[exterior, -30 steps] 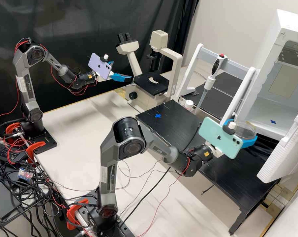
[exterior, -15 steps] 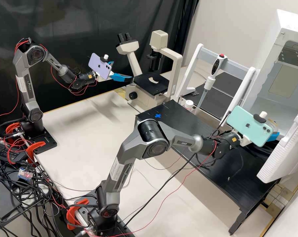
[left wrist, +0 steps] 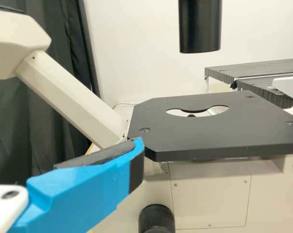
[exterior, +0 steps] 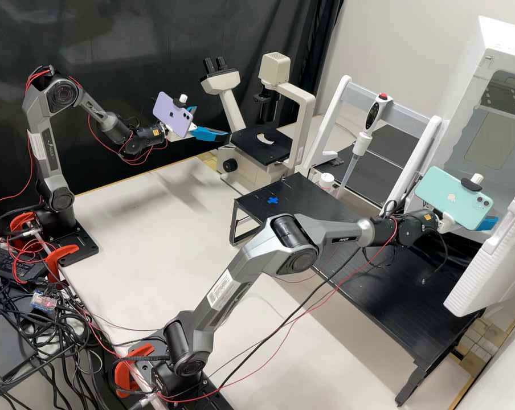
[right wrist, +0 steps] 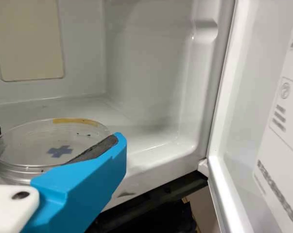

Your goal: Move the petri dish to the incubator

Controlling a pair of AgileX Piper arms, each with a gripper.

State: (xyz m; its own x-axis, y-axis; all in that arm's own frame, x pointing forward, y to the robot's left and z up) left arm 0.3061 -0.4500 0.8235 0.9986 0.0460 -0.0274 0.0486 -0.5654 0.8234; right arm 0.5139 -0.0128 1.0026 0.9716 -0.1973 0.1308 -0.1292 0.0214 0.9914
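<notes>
The left arm (exterior: 48, 148) stood upright, its forearm (exterior: 92, 111) sloping from a bent elbow (exterior: 62, 94); the left pincer (exterior: 212, 122) had its blue fingers (left wrist: 83, 187) spread. The right arm (exterior: 226, 285) leaned well over, forearm nearly level, the right pincer (exterior: 487, 223) gripping with its blue fingers (right wrist: 83, 187) apart.

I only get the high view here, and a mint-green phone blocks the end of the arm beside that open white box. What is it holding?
Observer: In the right wrist view, the right gripper has a clear, round petri dish between its blue fingers.

Visitor: Oh, nice! And is there some sort of target behind the phone, to show where it should go?

Observer: There may be: a blue cross shows through the dish, and it looks to be on the floor of the incubator.
</notes>
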